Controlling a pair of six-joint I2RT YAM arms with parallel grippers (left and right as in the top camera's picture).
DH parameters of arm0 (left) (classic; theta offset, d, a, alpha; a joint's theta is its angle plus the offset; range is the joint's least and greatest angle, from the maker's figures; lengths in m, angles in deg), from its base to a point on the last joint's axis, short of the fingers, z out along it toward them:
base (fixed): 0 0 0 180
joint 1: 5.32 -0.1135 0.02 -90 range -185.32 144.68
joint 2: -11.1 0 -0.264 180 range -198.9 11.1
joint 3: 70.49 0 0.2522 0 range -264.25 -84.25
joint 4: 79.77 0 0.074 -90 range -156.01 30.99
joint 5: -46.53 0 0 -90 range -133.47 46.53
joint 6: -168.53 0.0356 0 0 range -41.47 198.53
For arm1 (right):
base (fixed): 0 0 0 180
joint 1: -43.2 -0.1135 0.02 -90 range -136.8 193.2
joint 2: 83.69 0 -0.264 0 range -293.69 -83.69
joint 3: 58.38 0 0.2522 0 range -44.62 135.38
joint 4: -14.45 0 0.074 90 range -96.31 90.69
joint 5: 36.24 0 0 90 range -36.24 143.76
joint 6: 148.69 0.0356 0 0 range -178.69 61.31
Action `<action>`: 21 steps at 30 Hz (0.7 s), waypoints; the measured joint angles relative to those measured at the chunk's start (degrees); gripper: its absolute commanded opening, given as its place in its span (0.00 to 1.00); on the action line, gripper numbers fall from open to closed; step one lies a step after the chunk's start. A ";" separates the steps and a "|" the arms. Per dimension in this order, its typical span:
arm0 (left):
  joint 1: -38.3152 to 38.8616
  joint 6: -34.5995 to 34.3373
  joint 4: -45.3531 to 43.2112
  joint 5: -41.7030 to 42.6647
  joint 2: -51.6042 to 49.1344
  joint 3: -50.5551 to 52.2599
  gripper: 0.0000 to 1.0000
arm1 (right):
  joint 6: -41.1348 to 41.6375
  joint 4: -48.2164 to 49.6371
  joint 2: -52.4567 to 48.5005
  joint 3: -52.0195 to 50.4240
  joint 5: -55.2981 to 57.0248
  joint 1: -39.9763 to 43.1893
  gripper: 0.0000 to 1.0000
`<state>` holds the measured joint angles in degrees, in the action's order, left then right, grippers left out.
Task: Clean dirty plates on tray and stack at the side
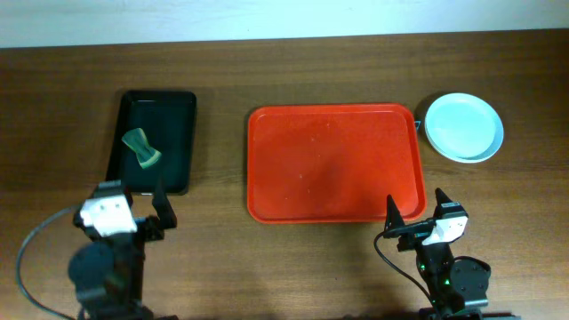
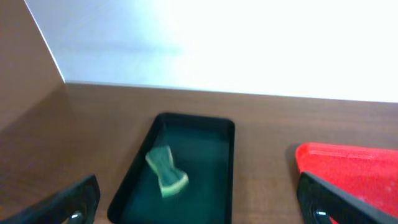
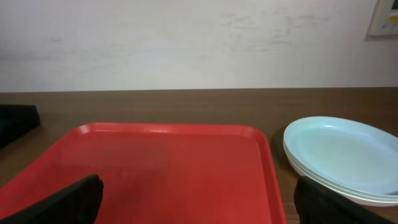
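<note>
The red tray (image 1: 333,163) lies at the table's middle with nothing on it; it also shows in the right wrist view (image 3: 155,174) and at the right edge of the left wrist view (image 2: 357,168). The pale mint plates (image 1: 462,127) sit in one stack on the table just right of the tray's far right corner, also in the right wrist view (image 3: 345,155). My left gripper (image 1: 133,206) is open and empty near the front edge, below the black tray. My right gripper (image 1: 416,213) is open and empty at the tray's near right corner.
A narrow black tray (image 1: 153,140) stands at the left, holding a green sponge (image 1: 141,148); both show in the left wrist view, the tray (image 2: 217,180) and the sponge (image 2: 165,171). A wall runs behind the table's far edge.
</note>
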<state>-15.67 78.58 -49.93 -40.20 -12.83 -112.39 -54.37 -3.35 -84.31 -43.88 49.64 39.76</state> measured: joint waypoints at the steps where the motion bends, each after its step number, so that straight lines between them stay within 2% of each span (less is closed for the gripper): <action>1: 0.11 0.02 -2.47 0.02 3.61 2.73 0.99 | -0.02 0.00 0.00 0.00 0.02 0.02 0.99; 7: 3.30 0.20 -15.34 0.63 19.45 19.93 0.99 | -0.02 -0.02 0.04 0.00 0.04 0.02 0.99; 10: 4.52 0.20 -21.84 0.90 20.92 25.20 0.99 | 0.00 -0.02 0.04 0.00 0.04 0.02 0.99; 14: 6.47 0.20 -18.97 -0.13 22.99 27.23 0.99 | 0.00 -0.02 0.04 0.00 0.04 0.00 0.99; 17: 8.22 -0.15 -11.85 -4.72 23.17 27.39 0.99 | 0.00 -0.02 0.04 0.00 0.04 0.02 0.98; 21: 8.33 -0.52 -11.74 -7.08 23.19 27.45 0.99 | 0.00 -0.02 0.04 0.00 0.04 0.02 0.99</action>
<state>-7.35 78.06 -61.67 -47.28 10.37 -84.94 -54.37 -3.37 -84.27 -43.88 49.68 39.78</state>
